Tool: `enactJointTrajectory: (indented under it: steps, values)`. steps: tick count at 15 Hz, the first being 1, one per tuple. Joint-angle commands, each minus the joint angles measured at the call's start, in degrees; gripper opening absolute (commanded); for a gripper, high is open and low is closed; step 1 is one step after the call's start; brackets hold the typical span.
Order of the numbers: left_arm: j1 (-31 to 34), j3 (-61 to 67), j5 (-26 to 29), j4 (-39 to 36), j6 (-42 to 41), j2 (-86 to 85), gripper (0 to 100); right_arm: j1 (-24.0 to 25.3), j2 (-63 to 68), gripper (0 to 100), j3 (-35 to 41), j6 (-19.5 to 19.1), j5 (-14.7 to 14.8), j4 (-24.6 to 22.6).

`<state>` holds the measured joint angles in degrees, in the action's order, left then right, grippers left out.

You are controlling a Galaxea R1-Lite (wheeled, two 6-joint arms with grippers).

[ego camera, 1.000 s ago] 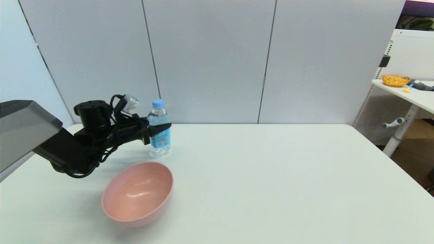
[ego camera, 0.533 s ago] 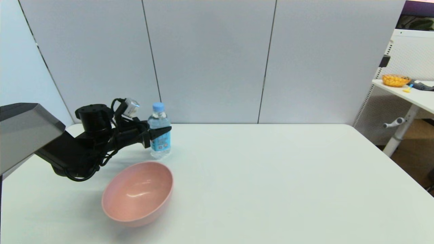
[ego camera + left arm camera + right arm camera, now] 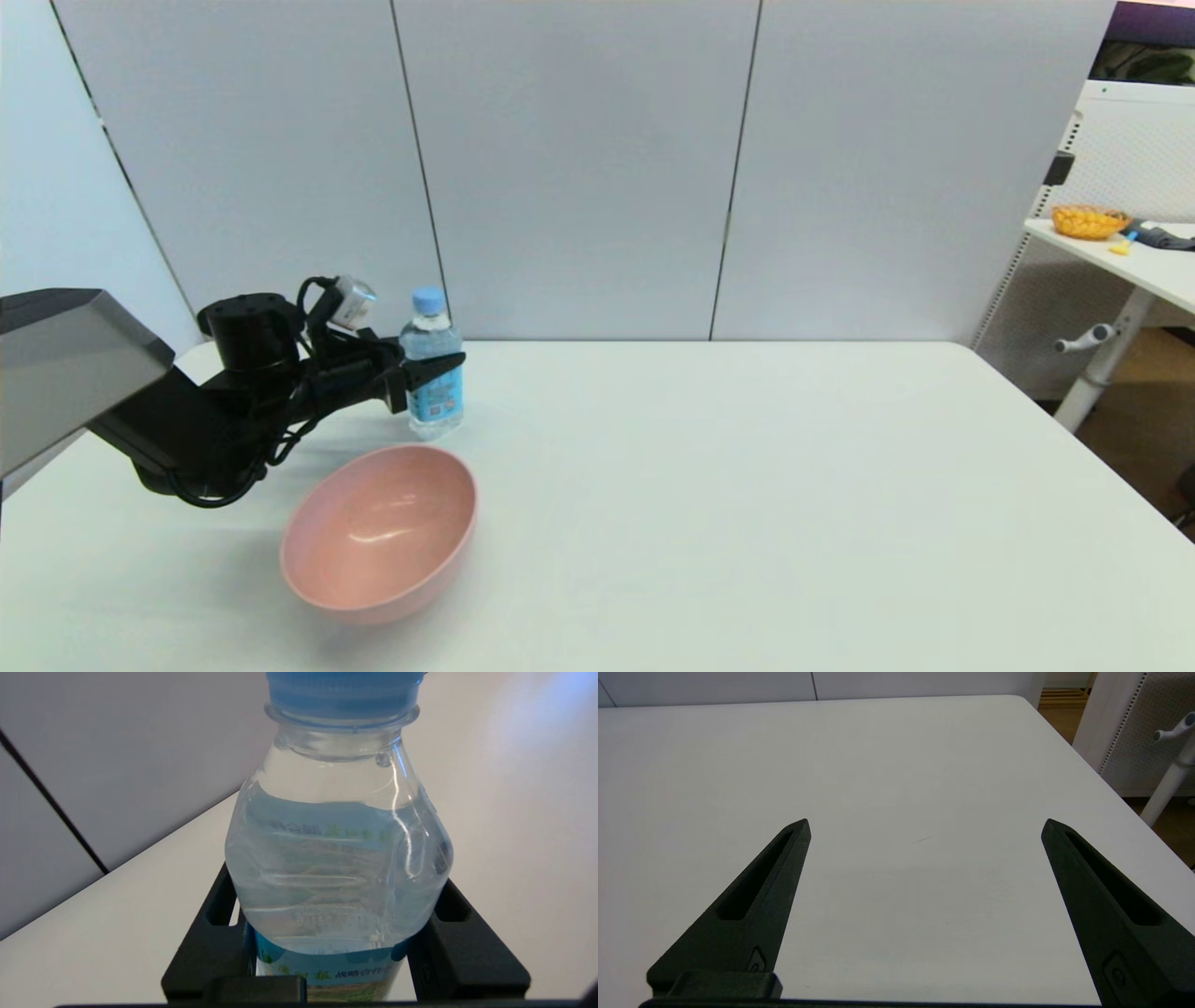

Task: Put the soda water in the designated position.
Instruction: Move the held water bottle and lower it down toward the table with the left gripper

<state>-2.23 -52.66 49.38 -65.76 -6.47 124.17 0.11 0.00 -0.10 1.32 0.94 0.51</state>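
You have a white table point(image 3: 747, 485) carrying two items. The soda water point(image 3: 432, 373) stands upright near its far left edge. The pink bowl point(image 3: 378, 532) sits just in front of it.

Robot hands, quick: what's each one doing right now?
Left tool: closed on the soda water, beside the pink bowl.
Right tool: open, holding nothing, over the white table.

This looks like a lab or office room. Plain grey wall panels point(image 3: 579, 168) stand behind a big white table point(image 3: 747, 485). Off to the side is another white desk point(image 3: 1134, 261) and a white board full of little holes point(image 3: 1134, 159).
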Motion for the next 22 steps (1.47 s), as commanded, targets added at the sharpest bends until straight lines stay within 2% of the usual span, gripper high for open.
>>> enactJointTrajectory:
  steps: [1,22]
  values:
    - [0.47,0.98,0.27,-0.78,-0.03,-0.42,0,0.07,0.00,100,0.01,0.00,0.03,0.02]
    - [1.79,5.20,0.10,-4.03,0.23,-1.04,0,-0.02,0.09,100,0.01,0.00,-0.06,0.02]
